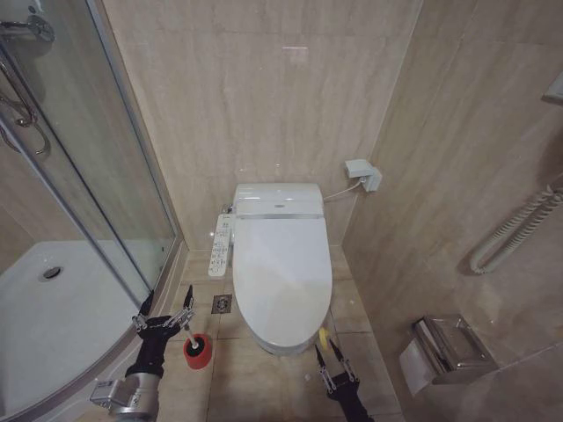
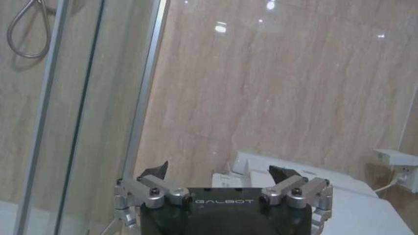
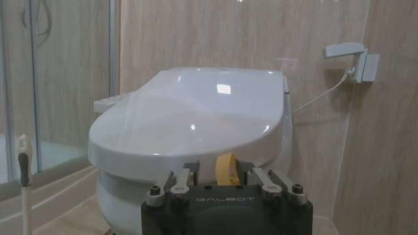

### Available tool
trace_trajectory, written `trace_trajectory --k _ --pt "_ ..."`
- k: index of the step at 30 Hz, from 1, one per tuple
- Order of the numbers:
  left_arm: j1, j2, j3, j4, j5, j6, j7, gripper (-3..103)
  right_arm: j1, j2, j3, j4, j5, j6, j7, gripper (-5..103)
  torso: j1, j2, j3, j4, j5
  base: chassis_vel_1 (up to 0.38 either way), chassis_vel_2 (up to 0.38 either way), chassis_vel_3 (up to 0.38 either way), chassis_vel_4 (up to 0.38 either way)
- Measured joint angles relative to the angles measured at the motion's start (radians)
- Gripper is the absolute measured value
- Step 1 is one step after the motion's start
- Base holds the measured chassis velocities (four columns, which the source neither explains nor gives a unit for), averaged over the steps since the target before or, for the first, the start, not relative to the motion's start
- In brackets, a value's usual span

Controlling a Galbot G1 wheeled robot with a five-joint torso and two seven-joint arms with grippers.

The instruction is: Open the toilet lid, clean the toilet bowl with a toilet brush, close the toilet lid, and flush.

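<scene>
Toilet lid (image 1: pixel 280 277): down, closed over the bowl.
Yellow tag (image 3: pixel 226 169): between right gripper (image 1: pixel 330 355) fingers; pinch unclear.
Left gripper (image 1: pixel 164 314): spread wide, nothing held, just beside toilet brush (image 1: pixel 188 334).
Red holder (image 1: pixel 197 350): on floor, left of toilet.

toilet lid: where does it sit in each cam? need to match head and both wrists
Head view: the toilet lid is closed, centre of the picture, its front edge just ahead of the right gripper.
Left wrist view: a strip of it at the picture's lower right, past the left gripper.
Right wrist view: large and central, its yellow ribbon tag between the gripper's fingers.
Shared landmark: the white wall socket beside the toilet.
</scene>
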Motion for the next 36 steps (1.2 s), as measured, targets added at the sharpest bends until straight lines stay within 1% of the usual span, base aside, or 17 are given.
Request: trace_trajectory --k 7,8,15,16,21,22,30,31,36 --pt "0.012 -0.003 0.002 -0.014 0.003 -0.001 0.000 100 -0.011 0.003 0.001 0.010 0.000 0.005 0.000 38 0.000 0.000 0.000 0.0001 0.0001 0.000 0.000 0.000 0.000" --pt "0.013 -0.003 0.001 -0.016 0.003 -0.001 0.000 100 -0.015 0.001 0.000 0.015 0.000 0.006 0.000 11 0.000 0.000 0.000 0.0001 0.0001 0.000 0.000 0.000 0.000" --pt "0.025 -0.010 0.000 -0.035 0.005 -0.004 0.000 100 -0.047 -0.008 -0.004 0.060 0.003 0.010 0.000 11 0.000 0.000 0.000 0.0001 0.0001 0.000 0.000 0.000 0.000" --pt "0.026 -0.012 0.001 -0.038 0.007 -0.004 0.000 100 -0.048 -0.009 -0.003 0.062 0.003 0.011 0.000 0 0.000 0.000 0.000 0.0001 0.0001 0.000 0.000 0.000 0.000" --pt "0.033 -0.016 0.003 -0.044 0.014 -0.009 0.000 100 -0.049 -0.012 0.003 0.064 0.005 0.016 0.000 0 0.000 0.000 0.000 0.0001 0.0001 0.000 0.000 0.000 0.000" --pt "0.035 -0.017 0.003 -0.044 0.015 -0.010 0.001 100 -0.049 -0.013 0.004 0.064 0.007 0.017 0.001 8 0.000 0.000 0.000 0.0001 0.0001 0.000 0.000 0.000 0.000" --pt "0.040 -0.018 0.003 -0.047 0.018 -0.012 0.001 100 -0.028 -0.012 0.005 0.041 0.008 0.016 0.004 8 0.000 0.000 0.000 0.0001 0.0001 0.000 0.000 0.000 0.000" --pt "0.040 -0.018 0.003 -0.047 0.018 -0.013 0.001 100 -0.022 -0.013 0.004 0.027 0.007 0.016 0.004 34 0.000 0.000 0.000 0.0001 0.0001 0.000 0.000 0.000 0.000" --pt "0.040 -0.018 0.003 -0.046 0.019 -0.013 0.001 100 0.006 -0.012 0.009 -0.025 0.004 0.015 0.004 34 0.000 0.000 0.000 0.0002 0.0001 0.000 0.000 0.000 0.000"
